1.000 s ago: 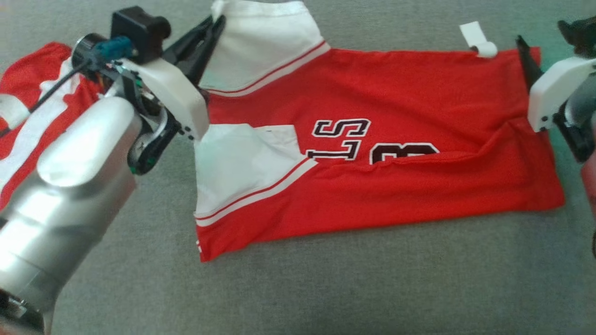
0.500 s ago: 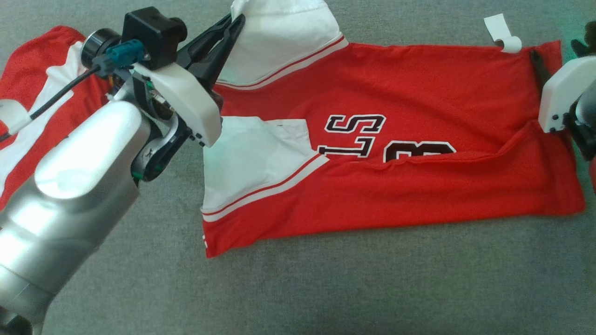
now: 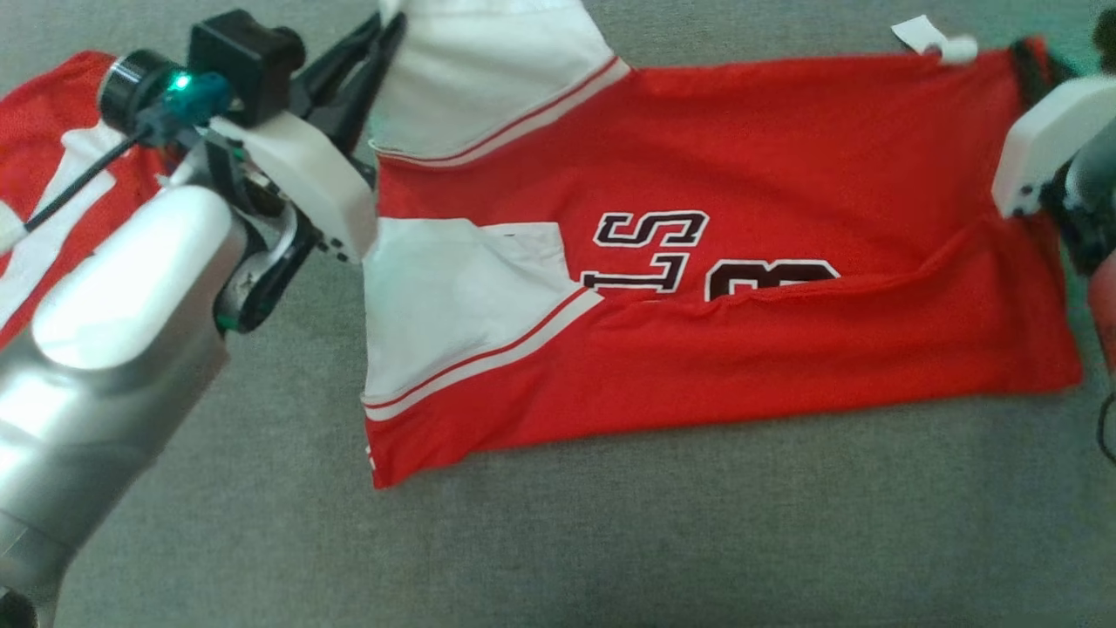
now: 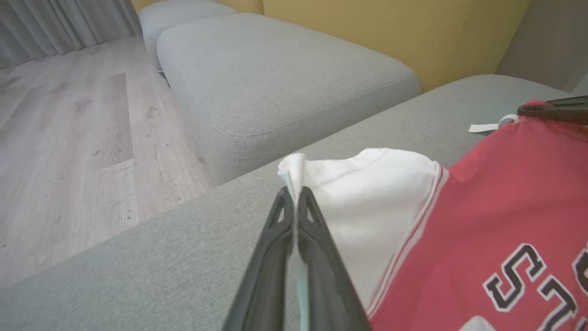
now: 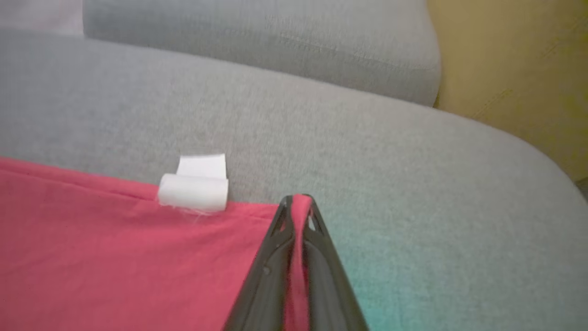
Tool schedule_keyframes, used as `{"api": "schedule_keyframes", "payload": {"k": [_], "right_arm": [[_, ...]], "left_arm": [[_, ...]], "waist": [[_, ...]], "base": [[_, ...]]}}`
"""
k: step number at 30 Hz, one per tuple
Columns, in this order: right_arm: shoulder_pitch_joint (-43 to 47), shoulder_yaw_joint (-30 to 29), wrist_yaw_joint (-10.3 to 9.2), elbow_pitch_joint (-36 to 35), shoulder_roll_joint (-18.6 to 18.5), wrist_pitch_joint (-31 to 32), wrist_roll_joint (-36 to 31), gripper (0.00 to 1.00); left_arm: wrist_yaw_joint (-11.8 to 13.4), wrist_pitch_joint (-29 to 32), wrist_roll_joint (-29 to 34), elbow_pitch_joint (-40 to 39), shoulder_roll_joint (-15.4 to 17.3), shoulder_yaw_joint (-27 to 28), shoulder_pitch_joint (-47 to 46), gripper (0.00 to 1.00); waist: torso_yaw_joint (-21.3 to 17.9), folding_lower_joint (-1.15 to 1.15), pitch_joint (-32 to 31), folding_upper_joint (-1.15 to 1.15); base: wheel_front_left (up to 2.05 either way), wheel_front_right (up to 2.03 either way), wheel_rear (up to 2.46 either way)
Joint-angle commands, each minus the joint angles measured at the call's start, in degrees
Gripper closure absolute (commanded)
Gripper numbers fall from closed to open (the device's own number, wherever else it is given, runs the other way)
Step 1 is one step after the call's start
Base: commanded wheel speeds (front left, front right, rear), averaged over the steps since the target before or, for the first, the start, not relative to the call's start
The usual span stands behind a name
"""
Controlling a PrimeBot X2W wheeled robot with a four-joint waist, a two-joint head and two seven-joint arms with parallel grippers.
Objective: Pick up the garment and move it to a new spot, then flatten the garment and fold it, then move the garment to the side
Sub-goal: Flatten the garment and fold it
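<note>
The garment [image 3: 741, 192] is a red jersey with white sleeves and dark lettering, spread on a grey cushion and partly folded lengthwise. My left gripper [image 3: 388, 22] is shut on the white sleeve edge [image 4: 294, 172] at the far left corner. My right gripper [image 3: 1029, 57] is shut on the red hem corner [image 5: 301, 202] at the far right, next to a white care label [image 5: 195, 186]. Both held corners lie at the far edge of the jersey.
The grey cushion [image 3: 610, 541] stretches wide in front of the jersey. A second red and white garment [image 3: 44, 166] lies at the far left behind my left arm. A grey ottoman [image 4: 275, 73], a yellow wall and wooden floor [image 4: 69, 138] lie beyond.
My right gripper has closed on the far right hem corner, which was between open fingers before. The left gripper keeps its hold on the sleeve. The head view has shifted slightly.
</note>
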Motion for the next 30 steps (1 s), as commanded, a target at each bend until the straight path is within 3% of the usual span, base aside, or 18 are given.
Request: {"api": "schedule_keyframes", "payload": {"k": [1,10,30], "right_arm": [[-2.92,-0.17,-0.05,-2.17,-0.01,-2.05,0.73,1.00],[-8.47,-0.84,-0.05,-3.10,1.03,-8.86,4.12,1.00],[-14.81,4.01,-0.05,-1.18,1.63,-17.84,7.79,1.00]], "left_arm": [[0.51,-0.97,0.09,-0.43,2.79,3.26,-3.13,1.00],[1.53,-4.70,2.62,7.95,0.80,4.69,-9.59,1.00],[-1.71,-13.31,4.33,23.89,-4.03,4.64,-17.28,1.00]], "waist": [[-0.38,0.00,0.01,0.00],[-1.60,0.00,1.14,0.00],[-2.42,0.00,1.42,0.00]], "base": [[0.00,0.00,0.00],[0.00,0.00,0.00],[0.00,0.00,0.00]]}}
